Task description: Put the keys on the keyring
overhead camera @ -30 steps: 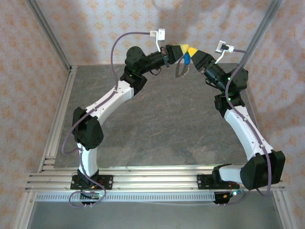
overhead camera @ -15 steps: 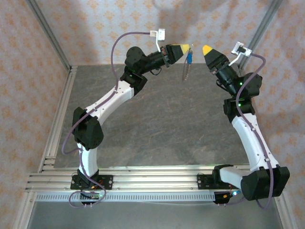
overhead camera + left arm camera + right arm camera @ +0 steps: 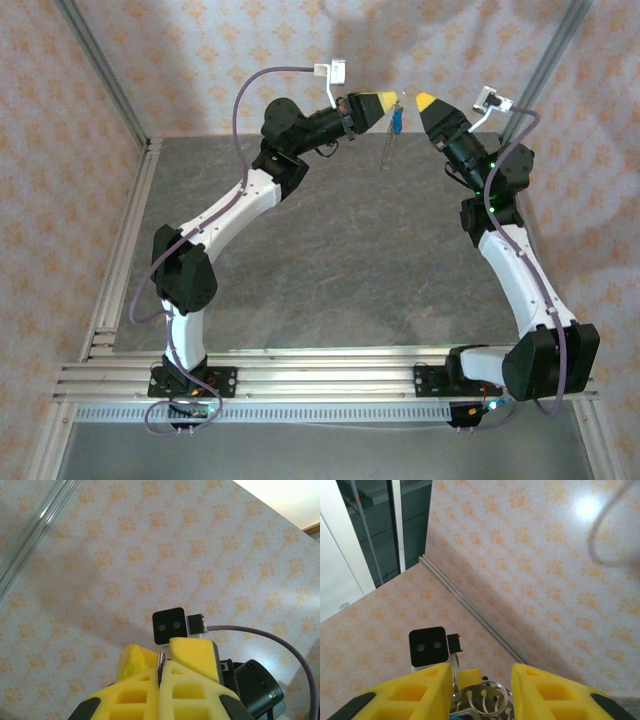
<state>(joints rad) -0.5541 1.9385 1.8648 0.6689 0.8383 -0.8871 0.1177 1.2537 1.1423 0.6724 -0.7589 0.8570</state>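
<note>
High above the back of the table my left gripper (image 3: 384, 102) is shut on the keyring (image 3: 161, 659), a thin silver ring pinched edge-on between its yellow pads (image 3: 190, 690). From it a blue-headed key (image 3: 398, 118) and a thin strand of the keyring (image 3: 387, 148) hang down. My right gripper (image 3: 424, 101) faces it from the right, a small gap away, open and holding nothing. In the right wrist view a wire ring and a pierced silver plate (image 3: 487, 697) sit low between my open yellow fingers (image 3: 420, 687), with a sliver of blue (image 3: 456, 717) at the bottom edge.
The grey table (image 3: 330, 260) lies well below both grippers. Patterned walls (image 3: 200, 60) and slanted aluminium posts (image 3: 100, 70) close in the back and sides. Each wrist camera (image 3: 169, 625) faces the other (image 3: 427, 647) at close range.
The right gripper let go of the key at the left gripper's tip, opened and drew back to the right, then eased a little closer. The left gripper stayed put, shut on the ring.
</note>
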